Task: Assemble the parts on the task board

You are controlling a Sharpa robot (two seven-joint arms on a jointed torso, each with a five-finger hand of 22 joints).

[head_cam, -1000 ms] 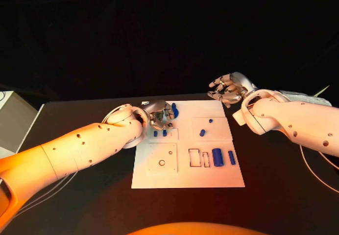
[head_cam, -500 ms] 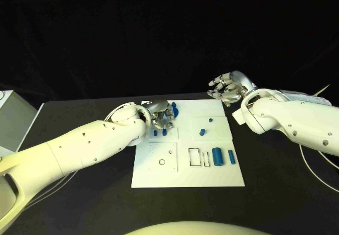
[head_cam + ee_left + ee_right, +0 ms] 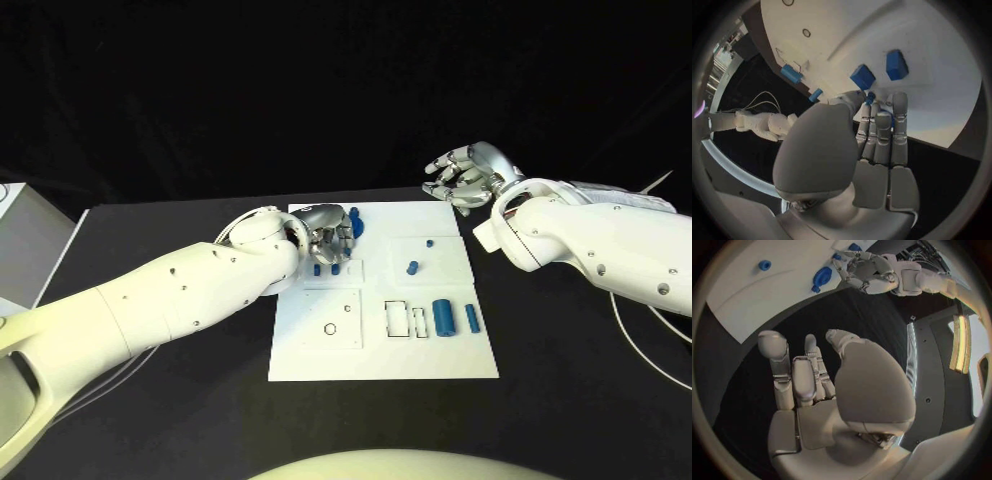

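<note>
The white task board (image 3: 382,350) lies in the middle of the table. My left hand (image 3: 329,236) hovers over its far left corner, fingers curled, the thumb pinching a small blue part (image 3: 871,96) against them. A long blue part (image 3: 356,220) lies just beside that hand. Two small blue blocks (image 3: 317,270) (image 3: 336,269) sit right below it, also seen as blocks (image 3: 862,76) (image 3: 896,65). My right hand (image 3: 464,178) hangs off the board's far right corner, loosely curled, holding nothing (image 3: 811,375).
More blue parts rest on the board's right half: a short one (image 3: 414,268), a tiny one (image 3: 430,245) and two cylinders (image 3: 443,318) (image 3: 470,318) beside rectangular slots (image 3: 395,320). A round hole (image 3: 330,330) is at the left. A white box (image 3: 22,250) stands at the table's left.
</note>
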